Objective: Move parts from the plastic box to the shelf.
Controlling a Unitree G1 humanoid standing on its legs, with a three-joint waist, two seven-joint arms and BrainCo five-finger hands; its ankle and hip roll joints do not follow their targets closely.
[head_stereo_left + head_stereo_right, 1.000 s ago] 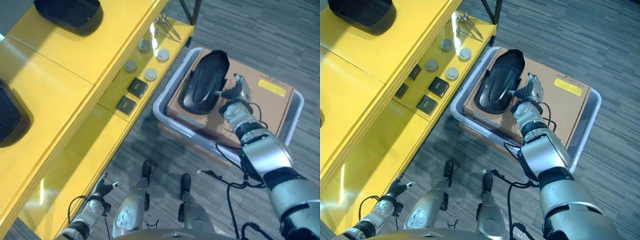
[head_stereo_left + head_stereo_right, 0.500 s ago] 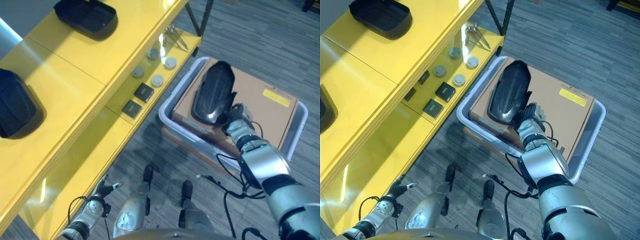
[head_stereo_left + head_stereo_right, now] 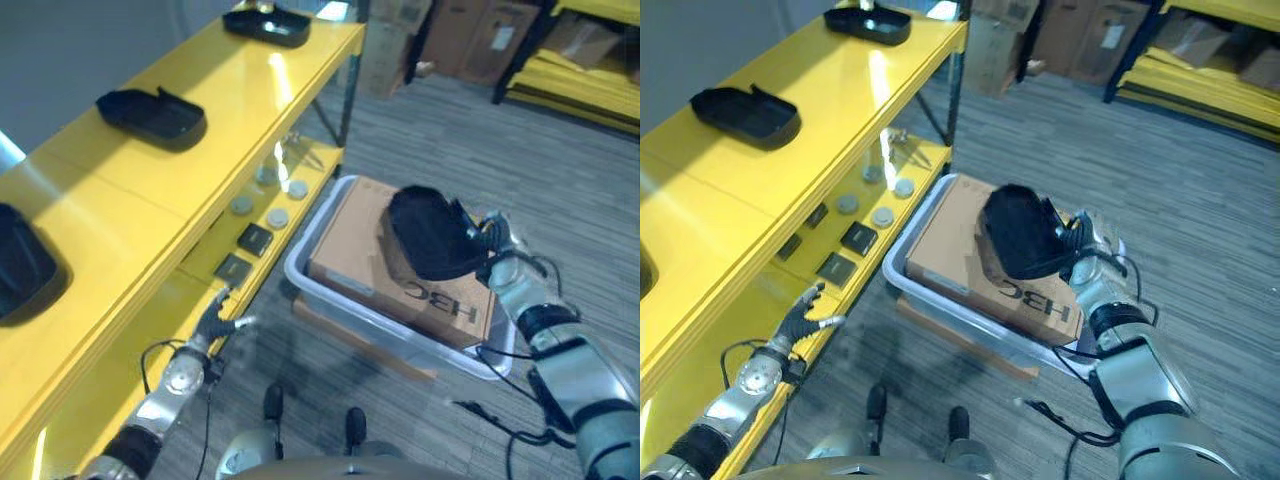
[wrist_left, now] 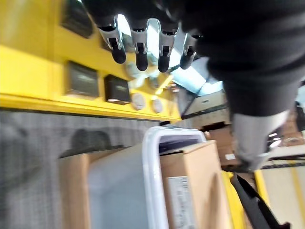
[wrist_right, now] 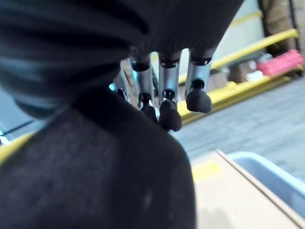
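Left eye view: right hand (image 3: 492, 243) has its fingers curled round the edge of a black moulded plastic part (image 3: 432, 235) and holds it lifted clear above the cardboard box (image 3: 400, 268) that sits in the grey plastic box (image 3: 300, 282), probably so it can swing over to the yellow shelf (image 3: 190, 160). The part is tipped on edge, hollow side toward the hand, which looks like a one-sided edge grip. Left hand (image 3: 212, 322) hovers by the front edge of the lower shelf board with fingers spread and empty, likely waiting to help or steady. Right eye view: similar black tray-like parts (image 3: 745, 112) already lie on the top board, one mid-board and another (image 3: 867, 23) at the far end, so bare board between them looks like the drop zone; small round discs (image 3: 883, 216) and dark square blocks (image 3: 858, 237) sit on the lower board near its front edge. Left wrist view: fingers (image 4: 138, 45) straight and apart, touching nothing, lower board and plastic box rim (image 4: 151, 181) beyond. Right wrist view: fingertips (image 5: 169, 112) hook over the black part's rim, part fills the near field, cardboard box below.
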